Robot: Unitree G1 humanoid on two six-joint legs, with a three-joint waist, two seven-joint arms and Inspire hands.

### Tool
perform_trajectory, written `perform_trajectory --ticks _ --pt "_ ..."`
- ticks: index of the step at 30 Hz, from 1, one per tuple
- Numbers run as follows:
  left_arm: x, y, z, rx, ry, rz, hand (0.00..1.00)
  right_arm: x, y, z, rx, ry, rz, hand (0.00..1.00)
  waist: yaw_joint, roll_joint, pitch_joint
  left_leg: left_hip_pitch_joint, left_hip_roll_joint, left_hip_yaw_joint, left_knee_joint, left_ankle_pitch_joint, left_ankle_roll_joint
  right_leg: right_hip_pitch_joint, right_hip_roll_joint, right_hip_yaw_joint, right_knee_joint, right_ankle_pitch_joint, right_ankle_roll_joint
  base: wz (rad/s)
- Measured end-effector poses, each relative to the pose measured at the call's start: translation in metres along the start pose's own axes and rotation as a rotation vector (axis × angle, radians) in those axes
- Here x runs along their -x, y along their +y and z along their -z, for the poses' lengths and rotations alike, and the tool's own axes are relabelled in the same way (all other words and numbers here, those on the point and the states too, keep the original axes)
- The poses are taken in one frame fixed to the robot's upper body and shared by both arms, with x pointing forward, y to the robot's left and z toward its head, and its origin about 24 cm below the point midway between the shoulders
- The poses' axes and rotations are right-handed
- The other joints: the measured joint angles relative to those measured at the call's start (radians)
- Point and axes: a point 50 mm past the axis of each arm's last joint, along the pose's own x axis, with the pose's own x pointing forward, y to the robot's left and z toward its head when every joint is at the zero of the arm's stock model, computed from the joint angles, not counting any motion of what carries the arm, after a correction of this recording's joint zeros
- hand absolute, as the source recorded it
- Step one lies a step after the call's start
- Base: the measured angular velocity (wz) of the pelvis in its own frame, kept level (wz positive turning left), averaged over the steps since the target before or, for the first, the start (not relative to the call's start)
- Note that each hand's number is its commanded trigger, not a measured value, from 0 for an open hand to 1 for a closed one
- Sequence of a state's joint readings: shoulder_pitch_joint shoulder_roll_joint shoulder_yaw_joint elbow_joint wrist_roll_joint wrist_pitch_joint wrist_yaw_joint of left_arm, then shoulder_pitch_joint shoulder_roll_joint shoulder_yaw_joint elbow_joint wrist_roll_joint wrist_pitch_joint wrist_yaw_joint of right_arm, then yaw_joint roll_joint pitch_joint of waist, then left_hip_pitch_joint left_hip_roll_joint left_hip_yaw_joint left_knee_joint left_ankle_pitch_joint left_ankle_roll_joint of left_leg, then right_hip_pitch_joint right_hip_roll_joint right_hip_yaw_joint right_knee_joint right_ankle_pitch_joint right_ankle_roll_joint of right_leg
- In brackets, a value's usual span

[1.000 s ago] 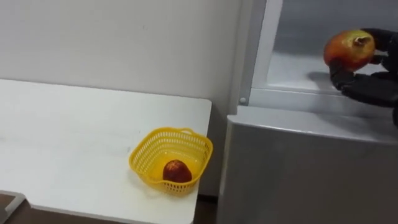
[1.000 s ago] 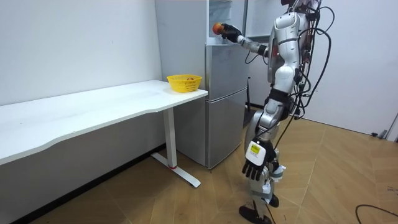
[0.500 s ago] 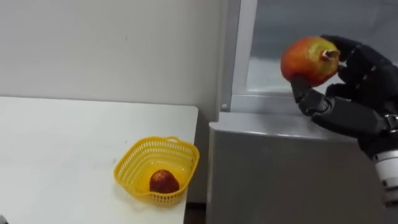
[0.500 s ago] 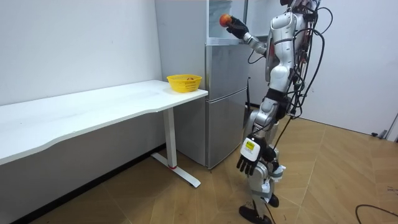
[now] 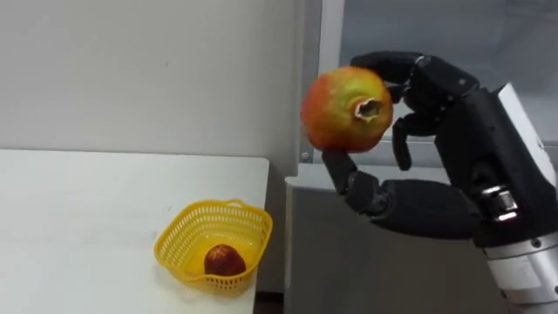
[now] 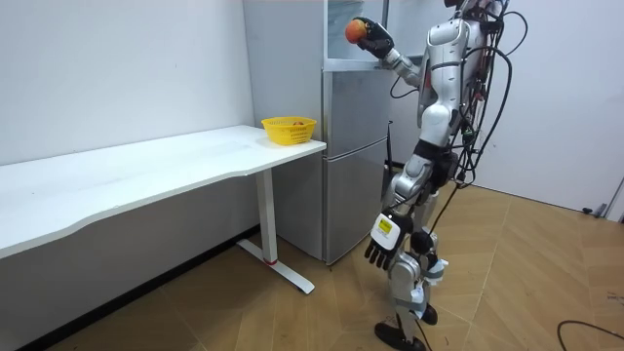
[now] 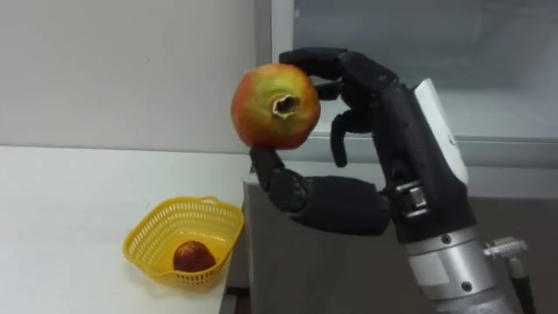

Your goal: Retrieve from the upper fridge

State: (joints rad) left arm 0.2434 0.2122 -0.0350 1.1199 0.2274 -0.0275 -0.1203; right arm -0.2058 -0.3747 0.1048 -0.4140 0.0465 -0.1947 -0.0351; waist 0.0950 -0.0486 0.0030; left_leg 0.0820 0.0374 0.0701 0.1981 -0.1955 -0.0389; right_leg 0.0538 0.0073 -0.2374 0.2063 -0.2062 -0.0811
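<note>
Fingers of the right hand were curled round a red-and-green pomegranate, thumb beneath it, holding it up in front of the grey fridge at its upper compartment. Lower left, at the bench's right end beside the fridge, a yellow mesh basket held one dark red fruit. The left hand hung by the robot's leg, fingers loosely spread; print on its tag was too small to read.

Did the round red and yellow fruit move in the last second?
Yes. In the room view the round red and yellow fruit, held in the right hand, rose and shifted slightly toward that view's right, judged against the grey fridge.
</note>
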Motion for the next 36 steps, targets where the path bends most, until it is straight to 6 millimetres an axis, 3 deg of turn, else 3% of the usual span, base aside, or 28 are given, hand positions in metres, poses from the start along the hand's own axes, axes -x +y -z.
perform_trajectory --ticks 6,9,13,14,17,24,26,31,36 --pt "-0.002 0.0 -0.007 -0.011 -0.008 0.021 0.0 -0.007 0.02 -0.002 0.11 -0.034 -0.136 1.0 0.043 -0.003 0.0041 -0.001 0.004 -0.005 -0.001 0.0 0.0 0.005 0.004 -0.004 0.005 0.005 -0.003 0.02" --pt "-0.004 0.004 -0.013 -0.015 -0.019 0.015 0.0 -0.008 0.029 -0.001 0.139 -0.039 -0.177 1.0 0.07 -0.019 0.0129 -0.004 0.004 -0.017 -0.002 0.0 0.0 0.002 0.003 -0.011 -0.001 0.004 -0.003 0.09" --pt "-0.004 0.01 -0.017 -0.023 -0.029 0.006 0.0 -0.006 0.033 0.009 0.158 0.001 -0.2 1.0 0.105 -0.05 0.0176 -0.018 0.0 -0.031 0.0 0.0 0.0 -0.002 0.001 -0.022 -0.002 0.004 -0.001 0.1" --pt "-0.003 0.01 -0.016 -0.023 -0.025 0.004 0.0 -0.006 0.036 0.014 0.157 0.021 -0.214 1.0 0.111 -0.059 0.0148 -0.019 -0.001 -0.035 0.0 0.0 0.0 0.001 0.0 -0.027 -0.001 0.006 0.0 0.06" --pt "-0.003 0.01 -0.014 -0.022 -0.02 0.002 0.0 -0.006 0.045 0.029 0.177 0.075 -0.261 1.0 0.124 -0.068 0.0177 -0.017 -0.004 -0.048 0.0 0.0 0.0 0.011 -0.003 -0.041 -0.003 0.006 0.001 0.15" --pt "-0.002 0.012 -0.011 -0.011 -0.004 0.002 0.0 0.002 0.05 0.066 0.24 0.238 -0.287 1.0 0.161 -0.072 0.0167 -0.02 -0.011 -0.068 0.001 0.0 0.001 0.013 -0.009 -0.061 -0.004 0.002 0.006 0.11" --pt "-0.002 0.011 -0.009 -0.01 0.01 0.004 0.0 0.009 0.049 0.08 0.249 0.317 -0.292 1.0 0.169 -0.08 0.0121 -0.027 -0.015 -0.078 0.006 0.0 0.001 0.008 -0.013 -0.065 -0.003 -0.004 0.01 0.14" --pt "-0.002 0.01 -0.005 0.002 0.037 0.006 0.0 0.013 0.048 0.09 0.257 0.369 -0.285 1.0 0.187 -0.084 0.0102 -0.033 -0.018 -0.088 0.008 0.0 0.001 0.015 -0.015 -0.077 -0.001 -0.003 0.01 0.05" --pt "-0.001 0.011 -0.001 0.004 0.045 0.007 0.0 0.007 0.052 0.099 0.274 0.383 -0.283 1.0 0.189 -0.094 0.0171 -0.029 -0.016 -0.089 0.007 0.0 0.001 0.02 -0.014 -0.082 -0.001 -0.003 0.01 0.02"
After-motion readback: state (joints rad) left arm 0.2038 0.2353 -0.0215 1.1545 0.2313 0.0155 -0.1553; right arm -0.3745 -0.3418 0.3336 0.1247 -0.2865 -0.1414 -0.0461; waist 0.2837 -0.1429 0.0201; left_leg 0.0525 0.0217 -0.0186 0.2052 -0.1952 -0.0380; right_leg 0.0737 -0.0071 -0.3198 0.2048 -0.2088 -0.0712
